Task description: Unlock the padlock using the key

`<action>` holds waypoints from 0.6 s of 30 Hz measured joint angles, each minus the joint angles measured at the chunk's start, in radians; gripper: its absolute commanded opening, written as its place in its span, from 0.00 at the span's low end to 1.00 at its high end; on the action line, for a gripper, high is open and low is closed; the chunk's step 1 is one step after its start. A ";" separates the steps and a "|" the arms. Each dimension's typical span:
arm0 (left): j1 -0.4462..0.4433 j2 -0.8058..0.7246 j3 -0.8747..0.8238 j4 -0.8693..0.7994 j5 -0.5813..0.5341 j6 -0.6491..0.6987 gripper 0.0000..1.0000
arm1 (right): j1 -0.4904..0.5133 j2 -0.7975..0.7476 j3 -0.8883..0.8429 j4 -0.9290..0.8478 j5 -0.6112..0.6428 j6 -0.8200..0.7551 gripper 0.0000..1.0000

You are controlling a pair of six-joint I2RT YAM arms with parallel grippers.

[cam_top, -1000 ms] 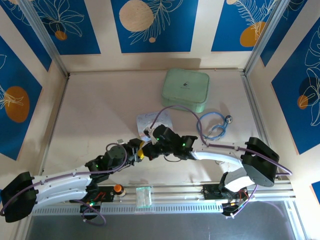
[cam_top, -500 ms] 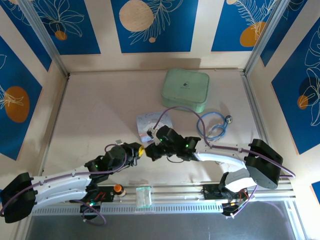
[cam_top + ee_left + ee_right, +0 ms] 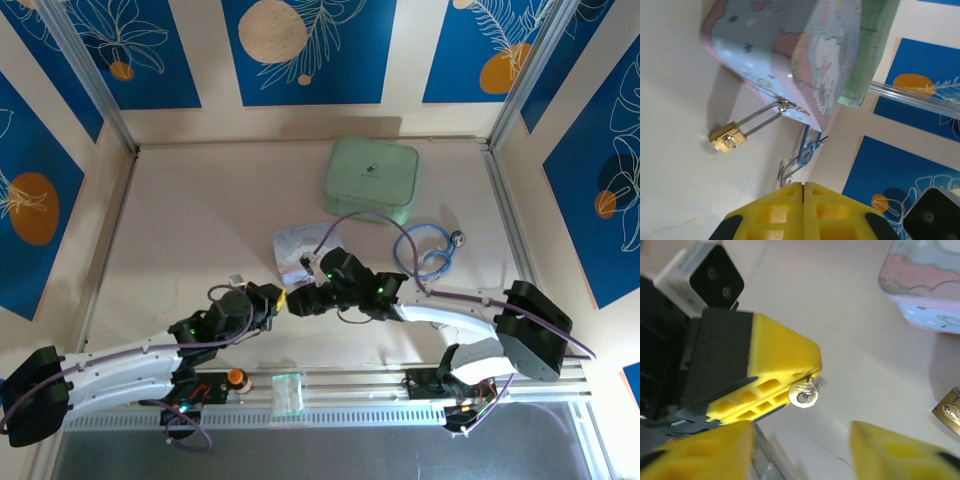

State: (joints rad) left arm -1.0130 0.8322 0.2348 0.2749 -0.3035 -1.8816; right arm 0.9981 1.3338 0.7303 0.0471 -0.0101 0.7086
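Observation:
The small silvery key [image 3: 804, 393] pokes its round head out from between the yellow fingers of my left gripper [image 3: 278, 300], which is shut on it. My right gripper [image 3: 800, 452] stands open just in front of the key, its fingers on either side and not touching it. The brass padlock [image 3: 727, 140] lies on the table, its thin shackle hooked through the latch of the pastel cartoon tin [image 3: 785, 45]. In the right wrist view the padlock [image 3: 950, 410] peeks in at the right edge, below the tin [image 3: 925, 275]. Both grippers meet just in front of the tin [image 3: 305, 245].
A pale green box [image 3: 370, 180] sits at the back of the table. A blue stethoscope [image 3: 430, 250] lies right of the tin. On the front rail are a small orange knob [image 3: 236, 377] and a clear plastic case [image 3: 288, 390].
My left gripper has closed on the key. My right gripper, which was shut, has opened and let go of it. Both arms shifted slightly.

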 measured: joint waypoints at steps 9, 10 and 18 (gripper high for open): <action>0.000 -0.032 0.023 0.204 -0.106 0.370 0.00 | -0.136 -0.117 -0.122 0.376 -0.130 0.324 0.83; 0.000 -0.032 0.023 0.238 -0.108 0.406 0.00 | -0.137 -0.117 -0.122 0.415 -0.138 0.354 0.80; 0.000 -0.033 0.024 0.445 -0.109 0.575 0.00 | -0.137 0.000 -0.121 0.702 -0.214 0.514 0.54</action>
State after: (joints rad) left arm -1.0130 0.7994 0.2584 0.7197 -0.4129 -1.3064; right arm 0.8616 1.3338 0.6090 0.7494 -0.2237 1.2228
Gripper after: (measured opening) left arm 0.050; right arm 0.569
